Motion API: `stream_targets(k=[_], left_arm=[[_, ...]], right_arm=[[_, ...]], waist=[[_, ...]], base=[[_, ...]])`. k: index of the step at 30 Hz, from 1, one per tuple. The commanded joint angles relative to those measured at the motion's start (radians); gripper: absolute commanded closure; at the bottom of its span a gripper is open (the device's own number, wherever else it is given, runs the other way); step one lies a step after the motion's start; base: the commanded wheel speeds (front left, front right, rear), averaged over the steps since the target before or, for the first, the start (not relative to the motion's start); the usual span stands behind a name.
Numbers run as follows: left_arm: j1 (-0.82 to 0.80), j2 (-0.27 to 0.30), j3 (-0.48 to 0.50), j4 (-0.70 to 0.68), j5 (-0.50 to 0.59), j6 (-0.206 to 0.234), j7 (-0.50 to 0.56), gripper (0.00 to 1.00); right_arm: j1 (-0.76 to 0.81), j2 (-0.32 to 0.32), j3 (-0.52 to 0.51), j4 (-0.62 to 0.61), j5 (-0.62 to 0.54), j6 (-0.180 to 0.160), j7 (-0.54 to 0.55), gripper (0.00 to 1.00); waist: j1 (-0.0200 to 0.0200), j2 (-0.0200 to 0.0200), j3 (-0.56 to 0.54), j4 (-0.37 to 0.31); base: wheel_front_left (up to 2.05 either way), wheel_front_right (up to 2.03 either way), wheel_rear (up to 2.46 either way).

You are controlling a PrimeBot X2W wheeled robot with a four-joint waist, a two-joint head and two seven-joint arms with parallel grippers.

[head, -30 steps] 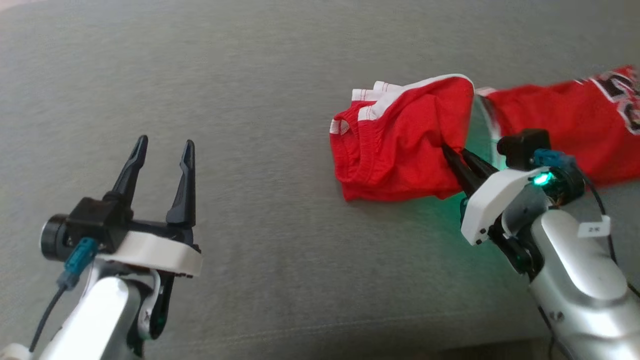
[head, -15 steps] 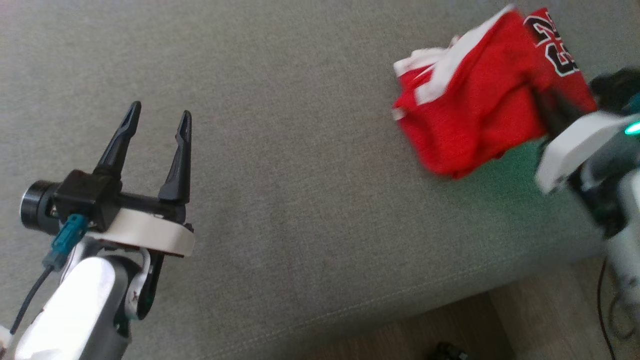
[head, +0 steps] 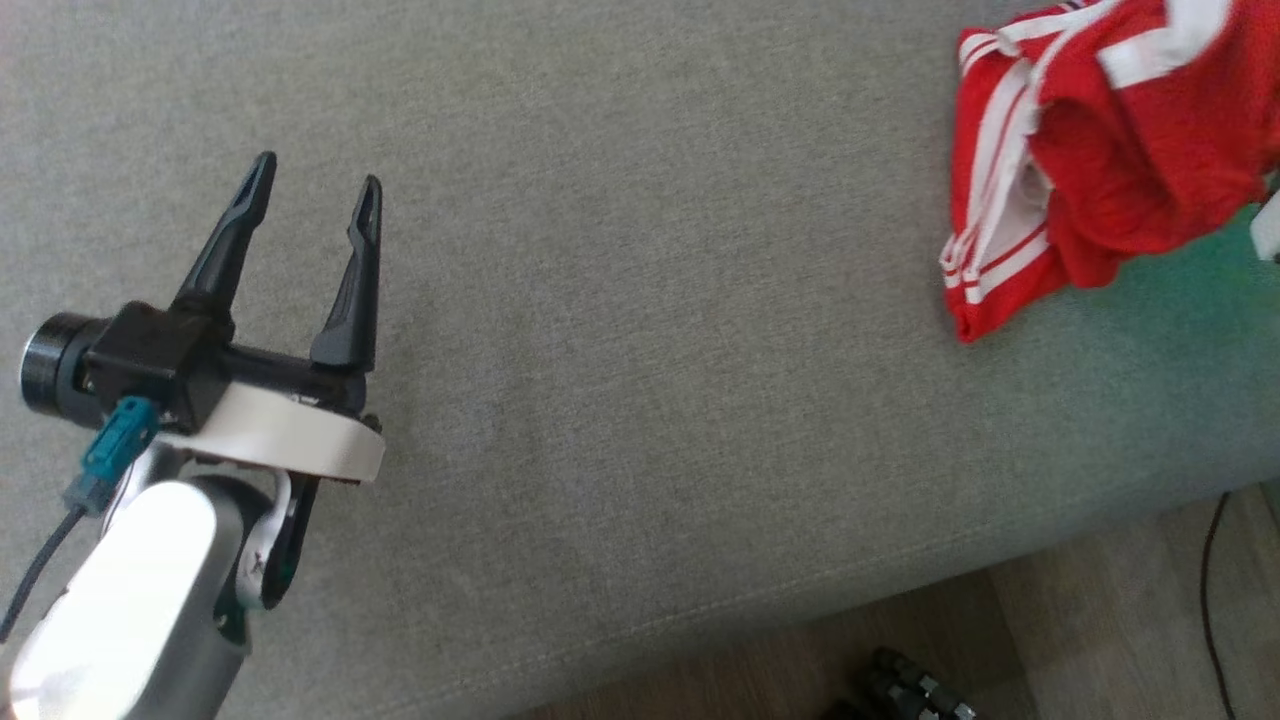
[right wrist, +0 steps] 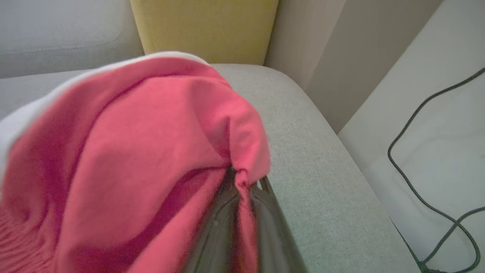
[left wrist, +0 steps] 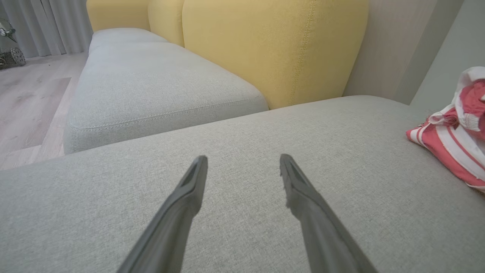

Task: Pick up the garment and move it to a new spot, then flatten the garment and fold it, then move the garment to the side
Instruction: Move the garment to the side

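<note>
- Head view, far left: left tool [head: 317, 175] spread, empty, over the bare grey sofa seat [head: 640, 300], well apart from the cloth.
- Left wrist view: its 2 fingers stand apart; yellow backrest [left wrist: 265, 49] behind.
- Far right: red garment [head: 1120, 150] with white stripes, bunched up near the seat's right end, looks partly lifted.
- Right wrist view: right tool [right wrist: 245, 180] pressed together, pinching 1 fold of the garment.
- Handling, my guess: light, soft and floppy, so it will sag and trail. A thin pinch may slip. For flattening, take 2 corners of a striped hem.
</note>
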Motion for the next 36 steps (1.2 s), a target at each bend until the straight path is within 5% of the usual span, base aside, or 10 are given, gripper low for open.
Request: stream_targets(k=[1,9,10,11,12,23,30,36], left_arm=[[-0.039,0.032,0.037,-0.036,0.012,-0.001,0.002,0.0],[-0.06,0.037,0.034,-0.034,0.013,-0.007,0.003,0.0],[-0.062,0.037,0.033,-0.033,0.013,-0.007,0.003,0.0],[-0.064,0.038,0.032,-0.033,0.013,-0.007,0.004,0.0],[-0.065,0.038,0.032,-0.032,0.012,-0.008,0.004,0.0],[-0.04,0.027,0.029,0.003,-0.003,0.0,-0.02,0.0],[0.017,0.014,0.039,0.027,-0.025,0.025,-0.042,0.0],[0.069,0.012,0.059,0.03,-0.046,0.052,-0.054,0.0]], right_arm=[[-0.023,-0.009,-0.005,-0.015,-0.017,-0.001,-0.009,1.0],[-0.079,0.03,-0.089,0.123,-0.057,-0.001,-0.007,1.0],[-0.088,0.034,-0.101,0.139,-0.061,-0.001,-0.006,0.85],[-0.096,0.039,-0.112,0.155,-0.062,-0.001,-0.005,0.57],[-0.103,0.042,-0.12,0.17,-0.066,-0.001,-0.005,0.01],[-0.097,0.068,-0.125,0.191,-0.071,-0.001,-0.094,0.0],[0.022,0.113,-0.087,0.013,-0.078,-0.001,-0.196,0.0],[0.165,0.215,-0.056,-0.225,-0.105,-0.001,-0.252,0.0]], waist=[[-0.0001,0.0,0.011,0.005],[-0.0001,0.0,0.038,0.012],[-0.0001,0.0,0.04,0.013],[-0.0001,0.0,0.041,0.013],[-0.0001,0.0,0.041,0.013],[-0.0001,0.0,-0.025,0.016],[-0.0001,0.0,-0.108,0.032],[-0.0001,0.0,-0.166,0.075]], base=[[0.0,0.0,0.0],[0.0,0.0,0.0],[0.0,0.0,0.0],[0.0,0.0,0.0],[0.0,0.0,0.0],[0.0,0.0,0.0],[0.0,0.0,0.0],[0.0,0.0,0.0]])
